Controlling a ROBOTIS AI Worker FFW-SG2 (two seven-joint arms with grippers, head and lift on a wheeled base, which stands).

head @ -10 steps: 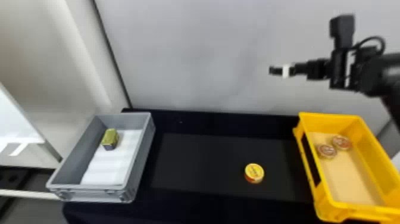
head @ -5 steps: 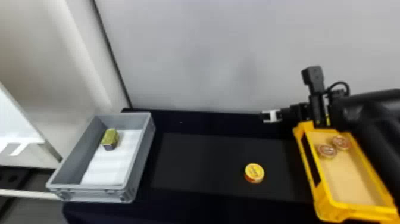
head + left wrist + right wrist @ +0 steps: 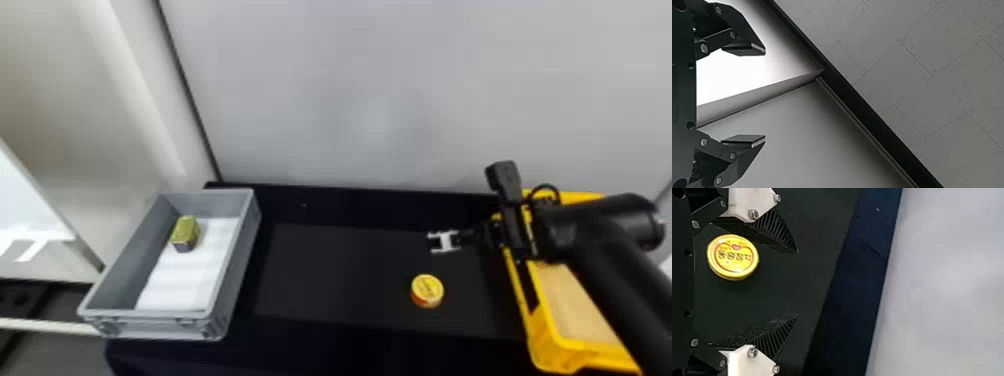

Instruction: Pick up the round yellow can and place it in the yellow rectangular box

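in the head view, your right gripper (image 3: 431, 242) hangs near the round yellow can (image 3: 427, 290), which sits on the black table (image 3: 340, 280) between gray bin (image 3: 160, 326) and yellow rectangular box (image 3: 550, 350). left wrist view: your left gripper (image 3: 765, 95) is spread. right wrist view: yours is spread too.

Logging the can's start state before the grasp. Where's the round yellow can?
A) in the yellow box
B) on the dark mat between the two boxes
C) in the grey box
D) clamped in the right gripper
B: the can sits on the dark mat, between the grey box and the yellow box, with the right gripper's fingers open.
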